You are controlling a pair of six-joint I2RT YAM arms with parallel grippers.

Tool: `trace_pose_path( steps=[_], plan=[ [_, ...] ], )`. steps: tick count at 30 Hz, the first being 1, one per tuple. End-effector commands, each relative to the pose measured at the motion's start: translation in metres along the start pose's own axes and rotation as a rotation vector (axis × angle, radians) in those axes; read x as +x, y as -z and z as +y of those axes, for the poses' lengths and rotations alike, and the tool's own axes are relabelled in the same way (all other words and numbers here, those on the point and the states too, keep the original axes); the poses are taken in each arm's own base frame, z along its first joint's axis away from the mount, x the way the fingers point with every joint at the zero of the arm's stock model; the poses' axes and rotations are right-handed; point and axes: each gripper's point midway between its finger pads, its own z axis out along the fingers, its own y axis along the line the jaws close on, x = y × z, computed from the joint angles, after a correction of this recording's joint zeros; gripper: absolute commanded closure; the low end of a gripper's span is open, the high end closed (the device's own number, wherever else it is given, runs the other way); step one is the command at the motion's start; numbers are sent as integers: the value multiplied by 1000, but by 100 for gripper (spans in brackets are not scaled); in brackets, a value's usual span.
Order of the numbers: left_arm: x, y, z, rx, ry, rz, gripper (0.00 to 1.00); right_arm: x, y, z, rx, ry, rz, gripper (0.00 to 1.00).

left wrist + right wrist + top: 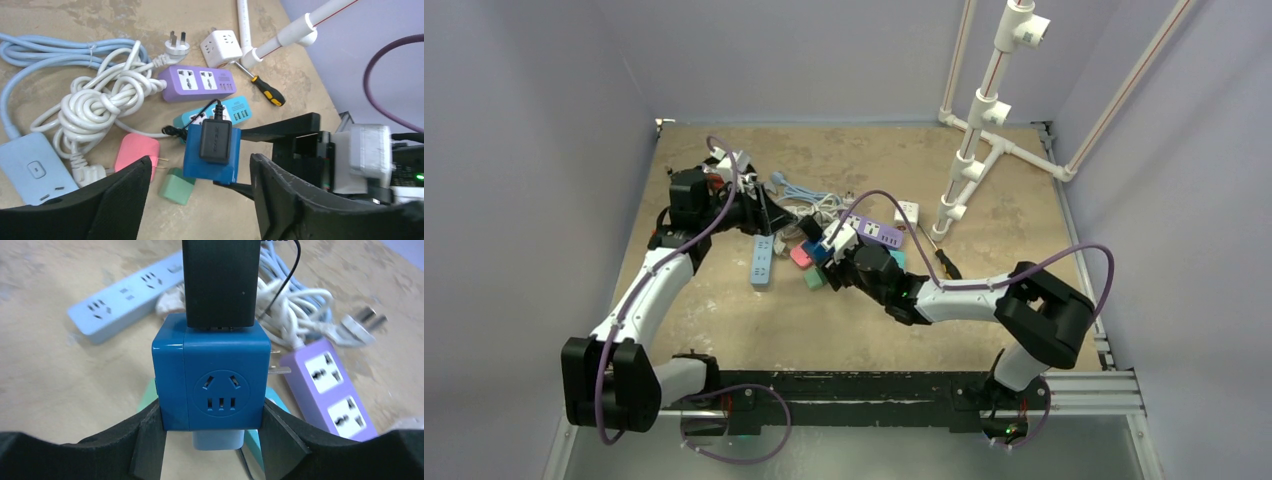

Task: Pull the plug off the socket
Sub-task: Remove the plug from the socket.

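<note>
In the right wrist view, a blue cube socket (215, 385) is clamped between the fingers of my right gripper (212, 440), lifted off the table. A black plug (220, 282) sits in the cube's top face, its thin cable trailing away. A pale blue piece (217, 440) sticks out under the cube. In the left wrist view, the same socket (210, 167) with the black plug (215, 141) lies just beyond my left gripper (200, 172). Its jaws stand apart and touch neither. From above, both grippers (769, 222) (834, 250) meet mid-table.
Around the cube lie a purple power strip (197, 82), a teal strip (235, 110), a white cube socket (225, 47), a screwdriver (267, 92), coiled white cable (95, 107), a pink plug (136, 152), a green plug (177, 186) and a pale blue strip (32, 167). A white pipe stand (984, 130) rises back right.
</note>
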Motion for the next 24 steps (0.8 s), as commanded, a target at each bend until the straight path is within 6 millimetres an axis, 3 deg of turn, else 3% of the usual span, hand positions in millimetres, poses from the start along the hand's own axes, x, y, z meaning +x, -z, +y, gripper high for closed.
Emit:
trace_pose_path(
  steps=[1,6,15,21,24],
  plan=[
    [-10,-4,-16,97,-22,-22,25,-22,10,-23,100,-40,-78,100],
    [9,-17,-24,133,-17,43,13,-30,14,-22,91,-49,-115,100],
    [35,-38,-25,132,12,136,11,-45,24,-11,18,-1,-186,100],
    [40,-42,-31,160,26,148,45,-41,20,-4,15,24,-170,100],
    [44,-43,-31,163,39,160,43,-40,20,-2,14,33,-166,100]
  ],
)
